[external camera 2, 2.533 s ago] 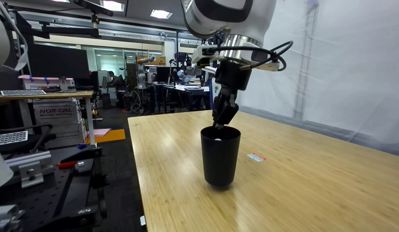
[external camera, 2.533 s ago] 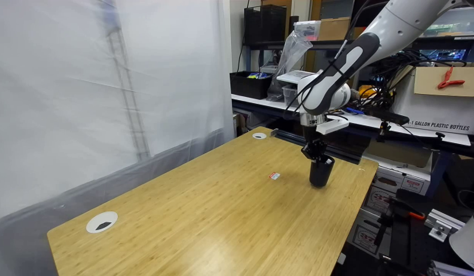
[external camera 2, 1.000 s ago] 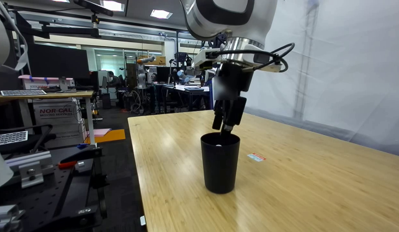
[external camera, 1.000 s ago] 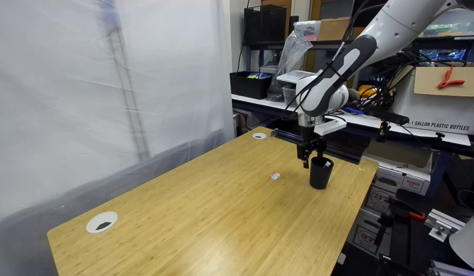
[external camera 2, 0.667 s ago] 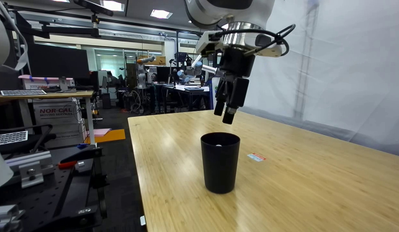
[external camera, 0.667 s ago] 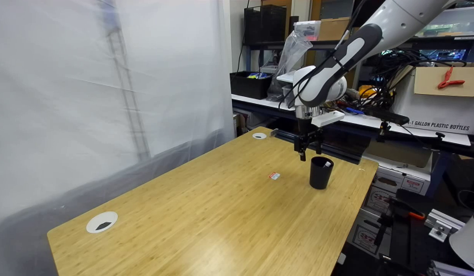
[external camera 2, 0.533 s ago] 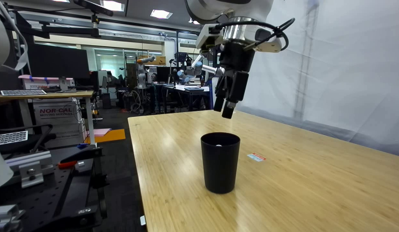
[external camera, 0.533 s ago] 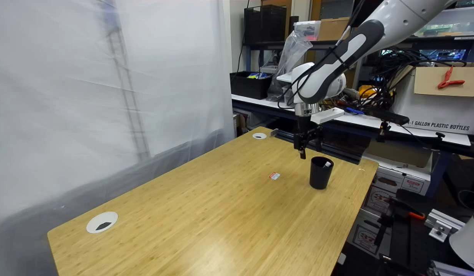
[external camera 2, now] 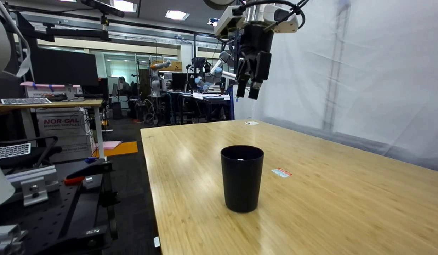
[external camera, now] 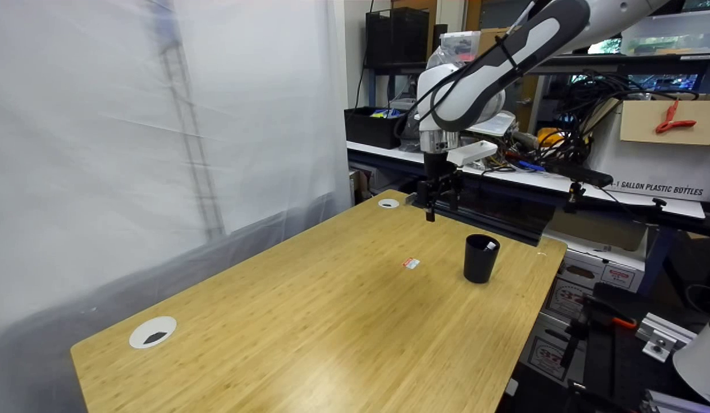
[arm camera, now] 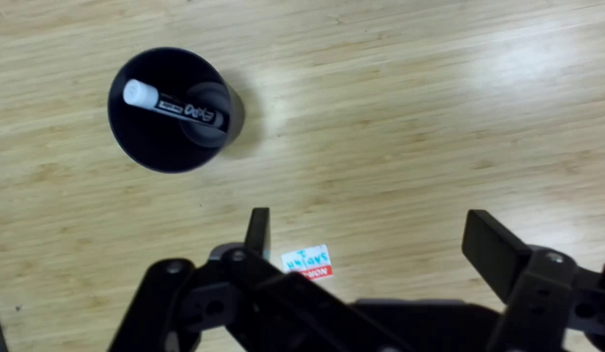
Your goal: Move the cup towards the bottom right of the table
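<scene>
My arm (external camera: 504, 71) reaches in from 2 o'clock in an exterior view, its forearm sloping down towards 8 o'clock before the wrist bends and the gripper (external camera: 442, 209) points to 6 o'clock. I have it hanging above the table (external camera: 309, 321), well clear of the wood, its jaws spread wide with nothing in their hold.

The cup (arm camera: 155, 142) stands upright on the tabletop, apart from the gripper. On my wrist view it sits at 10 o'clock from the gap between the jaws; in both exterior views it is lower in the frame than the gripper, around 5 to 6 o'clock.

Inside the cup leans a marker (arm camera: 177, 108), white end towards 10 o'clock, and I can read EXPO on its dark barrel. At 8 o'clock from the gap a sticker (arm camera: 307, 261) lies on the table: NOR shows upside down on its red strip, the strip is partly covered, and the blue handwriting I can't make out for certain. In an exterior view, a carton (external camera 2: 61, 132) at 9 o'clock says NOR-CAL MOVING SERVICES. In an exterior view, a white box (external camera: 630, 166) near 3 o'clock reads GALLON PLASTIC BOTTLES, with a red clamp (external camera: 673, 121) on its brown flap
</scene>
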Tool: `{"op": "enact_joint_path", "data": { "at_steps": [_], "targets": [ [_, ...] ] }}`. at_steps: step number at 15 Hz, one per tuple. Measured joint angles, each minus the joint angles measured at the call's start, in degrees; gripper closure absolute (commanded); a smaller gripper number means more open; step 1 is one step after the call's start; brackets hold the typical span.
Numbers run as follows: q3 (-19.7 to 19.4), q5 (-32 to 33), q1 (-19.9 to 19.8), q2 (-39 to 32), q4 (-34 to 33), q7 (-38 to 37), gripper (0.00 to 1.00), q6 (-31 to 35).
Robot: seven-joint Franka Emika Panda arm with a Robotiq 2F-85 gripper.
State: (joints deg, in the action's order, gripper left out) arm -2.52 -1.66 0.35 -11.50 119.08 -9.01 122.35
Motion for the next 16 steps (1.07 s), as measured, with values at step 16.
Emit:
{"op": "enact_joint_path", "data": {
  "at_steps": [16],
  "targets": [
    [4.14,0.02,3.58,0.79,-2.01,-0.01,0.0,1.49]
  ]
}}
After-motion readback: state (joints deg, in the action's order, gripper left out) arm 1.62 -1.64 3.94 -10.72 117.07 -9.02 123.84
